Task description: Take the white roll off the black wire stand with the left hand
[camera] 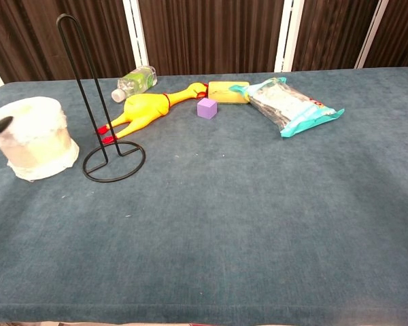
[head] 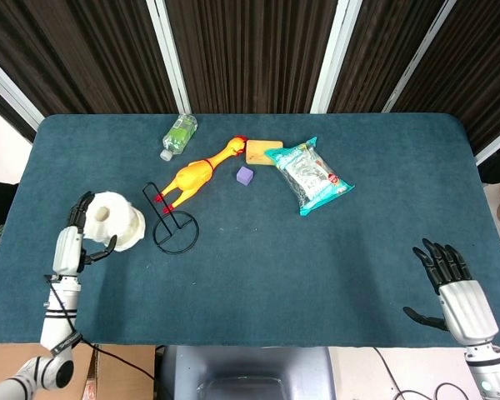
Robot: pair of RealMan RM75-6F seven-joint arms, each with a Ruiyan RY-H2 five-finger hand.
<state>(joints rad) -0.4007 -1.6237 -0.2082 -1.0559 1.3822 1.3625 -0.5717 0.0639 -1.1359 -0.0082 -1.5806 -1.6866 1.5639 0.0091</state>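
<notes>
On the dark blue cloth-covered bench [head: 258, 283] the count runs one of each kind. One white roll of soft paper [head: 117, 221] stands at the near left. One black wire stand [head: 171, 221] with a ring base is just to its right. At the far side lie one clear plastic bottle [head: 178, 136], one yellow rubber chicken [head: 198, 172], one small purple cube [head: 245, 176], one yellow sponge block [head: 261, 152] and one teal-edged clear plastic packet [head: 308, 176].
</notes>
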